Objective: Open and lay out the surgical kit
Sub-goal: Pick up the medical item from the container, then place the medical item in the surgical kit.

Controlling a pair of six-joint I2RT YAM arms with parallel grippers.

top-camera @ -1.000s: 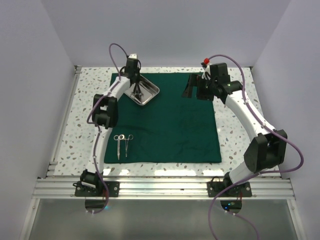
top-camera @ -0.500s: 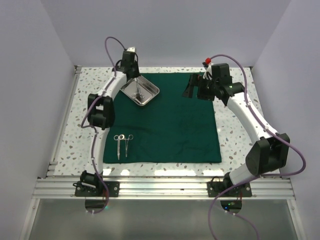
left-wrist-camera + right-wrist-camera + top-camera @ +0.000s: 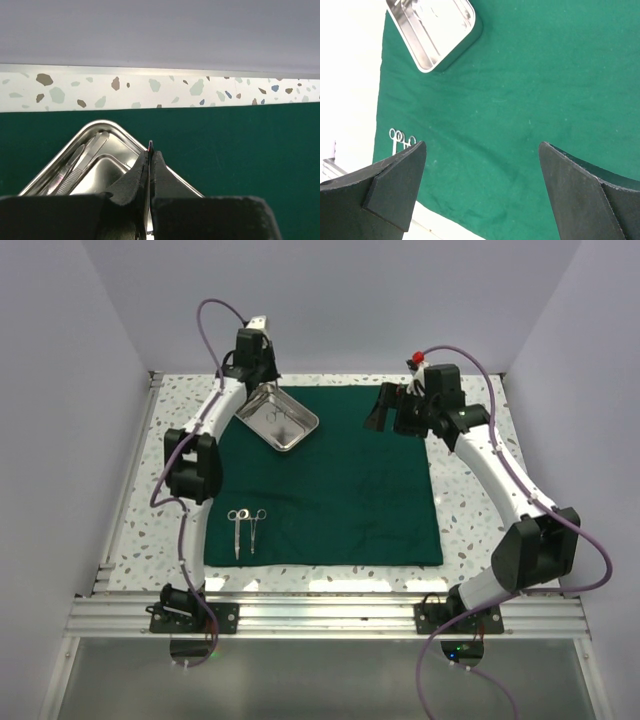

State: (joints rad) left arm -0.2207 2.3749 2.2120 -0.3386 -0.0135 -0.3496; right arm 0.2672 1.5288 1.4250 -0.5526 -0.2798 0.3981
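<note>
The dark green cloth (image 3: 350, 490) lies spread flat on the table. The steel tray (image 3: 300, 430) sits on its far left corner and holds tweezers (image 3: 75, 167). My left gripper (image 3: 260, 375) hovers over the tray's far left edge. In the left wrist view the left gripper (image 3: 150, 152) is shut on a thin steel instrument (image 3: 150, 146); only its edge shows, so I cannot tell which one. Scissors and forceps (image 3: 244, 530) lie side by side on the cloth's near left part. My right gripper (image 3: 380, 412) is open and empty above the cloth's far right; the cloth (image 3: 520, 100) fills its wrist view.
Speckled table top (image 3: 470, 510) borders the cloth on all sides. A white back wall stands close behind the tray (image 3: 100, 123). The tray (image 3: 465, 32) and the two laid-out instruments (image 3: 400, 136) also show in the right wrist view. An aluminium rail (image 3: 330, 615) runs along the near edge.
My left gripper has risen out of the tray and drawn back toward the far left corner. The right gripper has shifted slightly.
</note>
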